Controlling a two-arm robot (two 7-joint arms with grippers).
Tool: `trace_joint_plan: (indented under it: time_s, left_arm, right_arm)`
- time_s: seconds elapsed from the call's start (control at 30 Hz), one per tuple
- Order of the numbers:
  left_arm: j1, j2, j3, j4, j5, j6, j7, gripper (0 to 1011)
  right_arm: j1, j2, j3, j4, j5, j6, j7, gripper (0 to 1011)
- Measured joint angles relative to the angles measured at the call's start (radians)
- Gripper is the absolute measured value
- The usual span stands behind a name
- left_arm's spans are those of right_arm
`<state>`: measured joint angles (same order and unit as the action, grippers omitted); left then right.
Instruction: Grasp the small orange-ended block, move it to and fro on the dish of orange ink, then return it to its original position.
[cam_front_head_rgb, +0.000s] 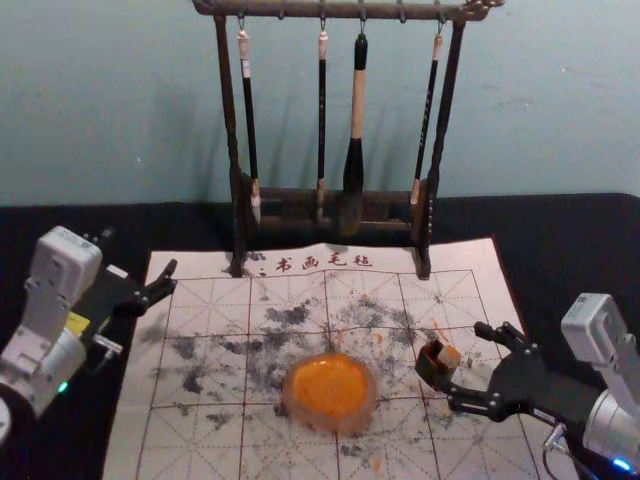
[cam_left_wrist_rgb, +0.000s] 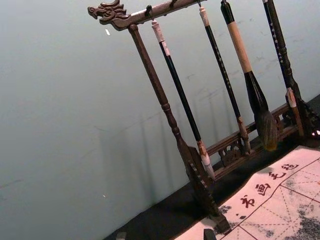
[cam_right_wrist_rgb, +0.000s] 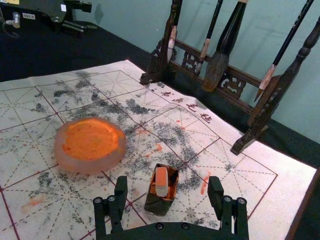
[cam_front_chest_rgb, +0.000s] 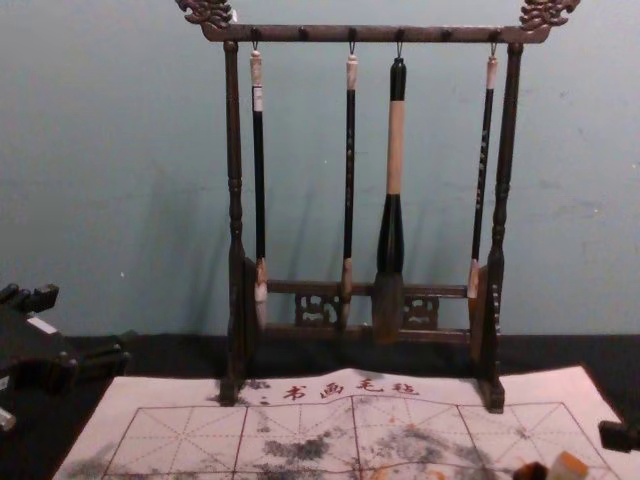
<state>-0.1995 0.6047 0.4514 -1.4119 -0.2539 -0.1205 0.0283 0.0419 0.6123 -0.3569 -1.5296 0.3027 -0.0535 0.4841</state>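
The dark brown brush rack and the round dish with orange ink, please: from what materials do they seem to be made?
The dark brown rack looks like stained, lightly glossy wood, judging by its turned posts and carved dragon-head ends. The round, pale pinkish dish may be frosted glass or plastic: its smooth rim looks cloudy and translucent.

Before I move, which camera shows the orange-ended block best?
The right wrist view, looking down on the block inside a dark box, before the open right gripper. The head view shows it smaller, beside that gripper; the chest view, partly, at the bottom edge.
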Motion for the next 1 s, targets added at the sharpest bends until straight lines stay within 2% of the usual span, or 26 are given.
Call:
trace_joint_plan:
  time_s: [0.43, 1.0]
  left_arm:
    - [0.0, 0.0, 0.0, 0.0, 0.0, 0.0, 0.0, 1001]
    - [0.0, 0.0, 0.0, 0.0, 0.0, 0.0, 0.0, 1001]
  right_arm:
    - [0.008, -0.022, 0.016, 0.012, -0.007, 0.016, 0.021, 1000]
    - [0.008, -0.022, 0.015, 0.012, -0.007, 0.016, 0.021, 1000]
